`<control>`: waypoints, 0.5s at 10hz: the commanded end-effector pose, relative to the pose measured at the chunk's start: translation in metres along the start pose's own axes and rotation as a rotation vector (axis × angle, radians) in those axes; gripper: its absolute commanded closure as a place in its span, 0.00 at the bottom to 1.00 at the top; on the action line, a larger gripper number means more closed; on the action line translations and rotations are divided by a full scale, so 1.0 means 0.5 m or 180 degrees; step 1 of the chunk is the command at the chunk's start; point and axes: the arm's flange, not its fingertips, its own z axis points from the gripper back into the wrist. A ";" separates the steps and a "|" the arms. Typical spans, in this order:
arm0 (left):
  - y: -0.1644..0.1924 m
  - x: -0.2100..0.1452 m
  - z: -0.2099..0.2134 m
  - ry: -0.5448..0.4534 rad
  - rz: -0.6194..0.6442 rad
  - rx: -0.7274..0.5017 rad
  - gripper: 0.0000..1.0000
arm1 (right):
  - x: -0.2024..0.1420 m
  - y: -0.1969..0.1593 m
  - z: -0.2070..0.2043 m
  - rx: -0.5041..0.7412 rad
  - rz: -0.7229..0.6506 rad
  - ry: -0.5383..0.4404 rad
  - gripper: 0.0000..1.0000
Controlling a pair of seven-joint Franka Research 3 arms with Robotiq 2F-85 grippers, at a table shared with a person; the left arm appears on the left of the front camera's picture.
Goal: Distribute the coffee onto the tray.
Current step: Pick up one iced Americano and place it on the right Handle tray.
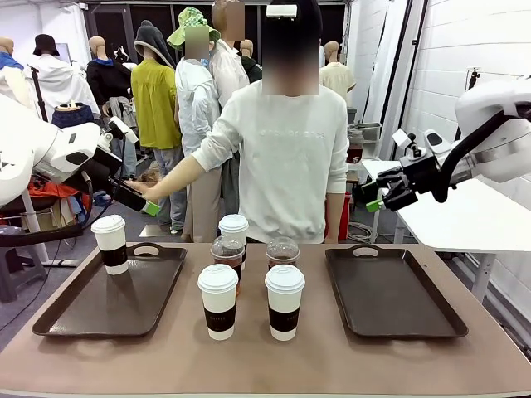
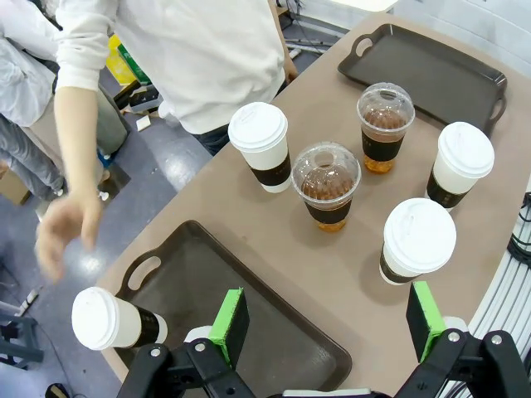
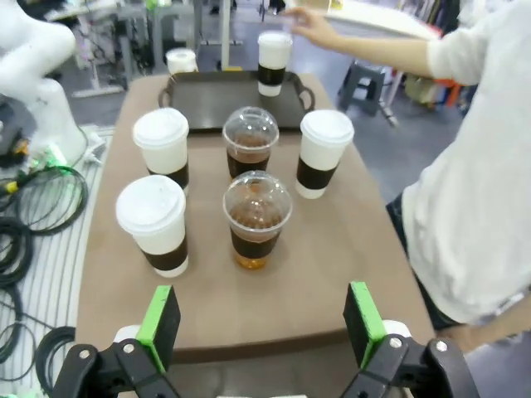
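The left gripper (image 2: 328, 313) is raised over the left tray. Its green pads (image 2: 230, 325) are spread wide with nothing between them, and a corner of the left tray (image 1: 58, 313) shows below the gap. The person's hand (image 2: 62, 228) reaches out close to this claw. The two overlap in the front view and the hand is blurred, so I cannot tell whether they touch. One sleeved white cup (image 1: 109, 244) stands upright on the far left corner of the left tray. Between the two trays, the other five drinks stand upright in a tight group on the bare table. The back white cup (image 1: 233, 231) is nearest the person. The left clear cup (image 1: 226, 254) and the right clear cup (image 1: 282, 250) stand side by side just in front of it. The front left white cup (image 1: 218, 300) and the front right white cup (image 1: 284, 300) are on the robot's side. The right tray (image 1: 390, 294) lies flat to the right of the group. The right gripper (image 3: 261, 319) hangs in the air over the right tray, fingers wide apart and holding nothing.
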 end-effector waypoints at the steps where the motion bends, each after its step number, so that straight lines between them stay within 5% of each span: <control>1: 0.001 -0.003 0.002 -0.0023 0.0014 -0.0028 0.00 | -0.007 -0.020 -0.013 0.0068 -0.0044 -0.0076 0.00; 5: 0.001 -0.003 0.002 -0.0023 0.0014 -0.0028 0.00 | -0.029 -0.011 -0.016 0.0066 -0.0126 -0.0035 0.00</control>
